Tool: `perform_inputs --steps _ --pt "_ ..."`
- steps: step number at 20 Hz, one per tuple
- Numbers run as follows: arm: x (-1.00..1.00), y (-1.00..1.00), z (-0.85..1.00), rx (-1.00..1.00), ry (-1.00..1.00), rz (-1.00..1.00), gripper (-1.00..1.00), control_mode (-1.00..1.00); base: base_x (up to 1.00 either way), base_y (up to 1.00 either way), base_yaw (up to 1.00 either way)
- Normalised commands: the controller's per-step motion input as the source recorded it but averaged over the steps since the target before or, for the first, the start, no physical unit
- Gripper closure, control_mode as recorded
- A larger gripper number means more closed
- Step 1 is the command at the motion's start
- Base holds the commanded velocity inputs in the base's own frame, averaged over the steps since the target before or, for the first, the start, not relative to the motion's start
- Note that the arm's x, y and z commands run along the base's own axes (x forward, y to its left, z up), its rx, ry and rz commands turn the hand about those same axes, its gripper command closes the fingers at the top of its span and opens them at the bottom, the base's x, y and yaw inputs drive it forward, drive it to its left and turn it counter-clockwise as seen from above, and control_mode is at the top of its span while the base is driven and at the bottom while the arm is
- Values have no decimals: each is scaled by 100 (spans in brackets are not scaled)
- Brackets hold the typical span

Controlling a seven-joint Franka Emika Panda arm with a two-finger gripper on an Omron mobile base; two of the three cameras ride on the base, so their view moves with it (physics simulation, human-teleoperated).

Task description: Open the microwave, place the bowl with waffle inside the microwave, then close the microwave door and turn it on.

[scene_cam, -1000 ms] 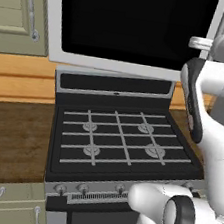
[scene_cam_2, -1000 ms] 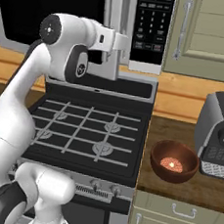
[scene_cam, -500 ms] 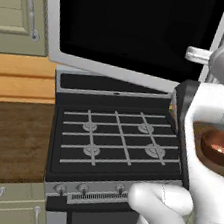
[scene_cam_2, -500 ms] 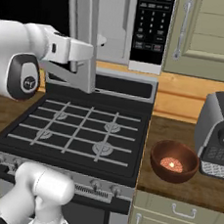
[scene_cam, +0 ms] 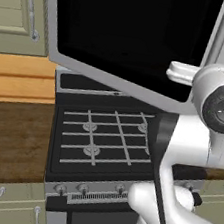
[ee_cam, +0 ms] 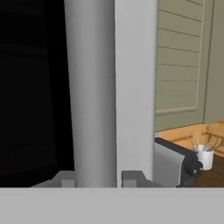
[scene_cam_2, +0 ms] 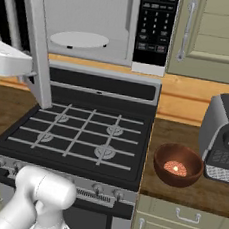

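Here I see the microwave (scene_cam_2: 104,27) standing open above the stove (scene_cam_2: 78,137), its light-grey cavity exposed with the white round turntable (scene_cam_2: 79,39) inside and the black keypad strip (scene_cam_2: 154,28) at its right. The microwave door (scene_cam: 135,34) is swung out toward the base; from the left base camera its black glass panel spans the upper frame, its lower grey edge slanting over the burners, while from the right base camera I see it edge-on as a grey frame at the left. In the hand camera the door's vertical bar handle (ee_cam: 89,92) runs top to bottom in the middle, with the gripper (ee_cam: 98,179) at its foot; one finger tip (ee_cam: 65,179) rises on each side of the bar, close against it. I read the fingers as straddling the handle at a narrow gap, but I cannot tell whether they actually clamp it. The bowl (scene_cam_2: 177,165), dark reddish-brown, sits on the wooden counter (scene_cam_2: 178,187) right of the stove, just beside a grey appliance (scene_cam_2: 223,136), and the small orange-tan waffle (scene_cam_2: 176,168) lies in its bottom. Beige cabinet doors (scene_cam_2: 216,37) flank the microwave on the right.
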Motion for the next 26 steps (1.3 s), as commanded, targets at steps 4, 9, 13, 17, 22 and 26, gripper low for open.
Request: perform_inputs --steps 4,9,13,17,22,26 --pt "-92 64 -41 1 0 -1 100 -100 0 0 0" --pt "-48 65 -47 0 7 0 100 -100 0 0 0" --pt "-41 60 -36 0 0 0 -100 -100 0 0 0" --pt "-12 35 -10 0 -8 -3 -100 -100 0 0 0" --pt "-1 34 -4 0 -3 -6 -100 -100 0 0 0" --pt "-24 15 -20 1 0 -6 -100 -100 0 0 0"
